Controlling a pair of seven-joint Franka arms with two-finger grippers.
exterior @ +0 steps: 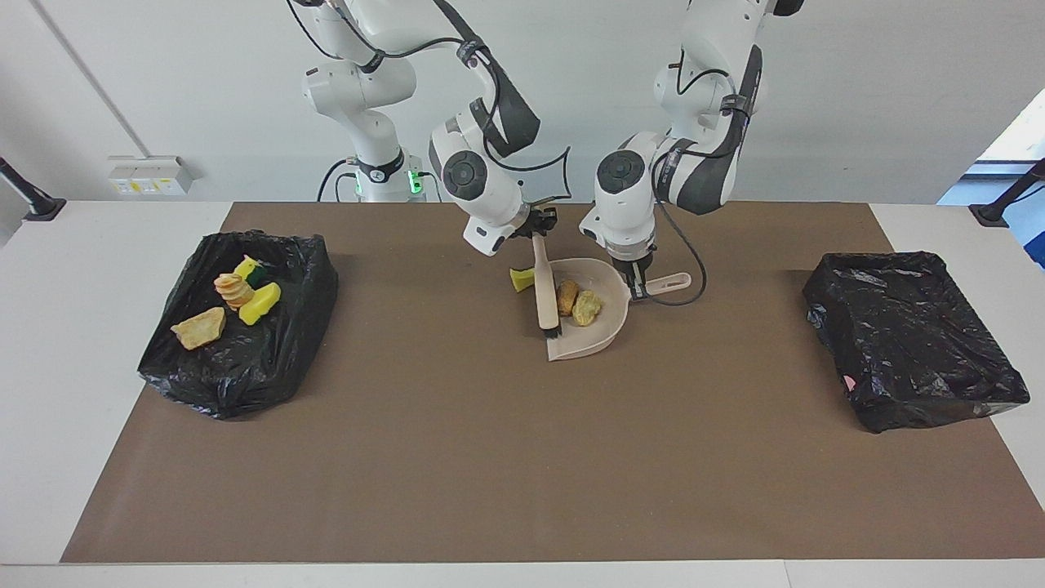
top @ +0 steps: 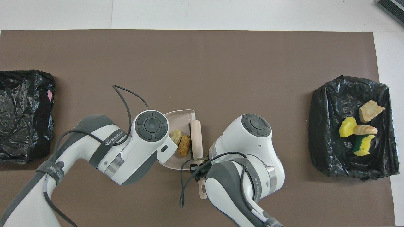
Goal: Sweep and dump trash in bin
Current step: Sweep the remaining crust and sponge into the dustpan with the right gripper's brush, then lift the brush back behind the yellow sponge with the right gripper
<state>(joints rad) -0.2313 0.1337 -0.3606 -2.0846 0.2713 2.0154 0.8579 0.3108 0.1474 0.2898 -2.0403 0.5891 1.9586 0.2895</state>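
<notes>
A: Where is the right gripper (exterior: 540, 222)?

B: Over the open mouth of the beige dustpan (exterior: 600, 339), clamped on the handle of a beige hand brush (exterior: 544, 287). The brush slants down with its dark bristles at the pan's lip.

A: And the left gripper (exterior: 636, 281)?

B: Closed on the dustpan's handle (exterior: 671, 285), at the end of the pan nearer the left arm's bin. The pan lies flat on the brown mat (exterior: 490, 457).

A: The trash?

B: Two scraps lie in the pan, touching: a tan-orange scrap (exterior: 566, 296) just beside the brush and a yellowish scrap (exterior: 587, 307) next to it. The overhead view shows both on the pan floor (top: 184, 145). A yellow wedge (exterior: 521, 278) sits on the mat just outside the pan, beside the brush handle, toward the right arm's end.

A: Anything else?

B: Four scraps lie in the black-lined bin (exterior: 245, 371) at the right arm's end: a tan piece (exterior: 199, 328), a yellow block (exterior: 260, 303), a striped orange piece (exterior: 232, 287) and a yellow-and-green piece (exterior: 250, 269). A second black-lined bin (exterior: 914, 343) stands at the left arm's end
</notes>
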